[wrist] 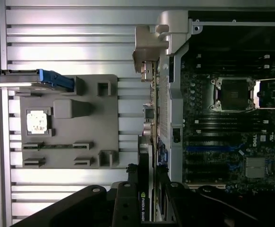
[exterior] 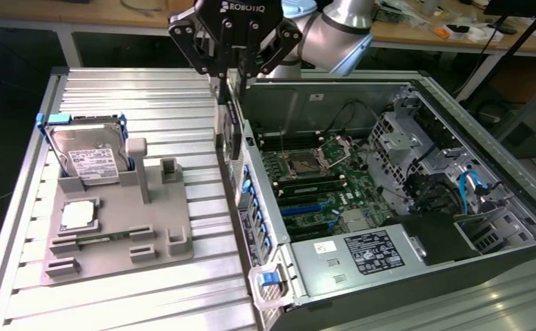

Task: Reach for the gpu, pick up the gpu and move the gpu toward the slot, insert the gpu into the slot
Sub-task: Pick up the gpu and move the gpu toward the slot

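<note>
While tool (exterior: 234, 72) clamps gpu (exterior: 232, 127), card hangs upright beneath it, above case wall (exterior: 249, 227).

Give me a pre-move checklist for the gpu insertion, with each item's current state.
1. gpu clamped in the gripper: ok.
2. Card hanging upright, edge-on to the exterior view: ok.
3. Card above the motherboard: not ok; it hangs at the case wall on the exterior view's left.
4. Blue slot empty: ok, as far as it shows.
5. Hard drive and processor chip seated on the grey fixture, apart from the card: ok.
6. Card's connector edge lined up with the slot: cannot tell.
</note>
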Robot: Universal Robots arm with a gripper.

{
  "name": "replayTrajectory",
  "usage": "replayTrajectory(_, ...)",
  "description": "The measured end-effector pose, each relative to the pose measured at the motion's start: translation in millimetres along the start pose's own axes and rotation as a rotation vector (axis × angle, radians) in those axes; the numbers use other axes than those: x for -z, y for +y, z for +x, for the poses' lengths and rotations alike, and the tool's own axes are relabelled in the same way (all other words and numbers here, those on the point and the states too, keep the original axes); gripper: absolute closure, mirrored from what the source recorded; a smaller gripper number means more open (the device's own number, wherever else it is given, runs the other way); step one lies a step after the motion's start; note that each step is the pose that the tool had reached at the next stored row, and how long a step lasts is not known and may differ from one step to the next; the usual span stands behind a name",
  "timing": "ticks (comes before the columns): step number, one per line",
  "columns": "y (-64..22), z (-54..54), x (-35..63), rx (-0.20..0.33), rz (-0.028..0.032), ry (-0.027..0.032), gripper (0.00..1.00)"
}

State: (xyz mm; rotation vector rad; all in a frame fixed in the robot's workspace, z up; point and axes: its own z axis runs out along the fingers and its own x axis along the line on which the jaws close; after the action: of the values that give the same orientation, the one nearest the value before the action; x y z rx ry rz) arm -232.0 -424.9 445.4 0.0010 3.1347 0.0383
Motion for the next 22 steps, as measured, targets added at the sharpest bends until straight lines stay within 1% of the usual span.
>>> replayTrajectory(1, 0.0, -1.6, 0.2, 0.000, 0.0002, 0.0002, 0.73)
replayTrajectory(8, 0.0, -21.7, 0.0, 0.000, 0.0002, 0.0001, 0.73)
replayTrajectory(9, 0.0, -27.0, 0.0, 0.000, 0.0002, 0.0002, 0.73)
replayTrajectory(10, 0.0, -29.9, 0.0, 0.000, 0.0003, 0.0002, 0.73)
replayTrajectory(16, 0.0, -45.3, -0.5, 0.000, 0.0002, 0.0002, 0.73)
replayTrajectory(22, 0.0, -72.3, -2.0, 0.000, 0.0001, 0.0001, 0.73)
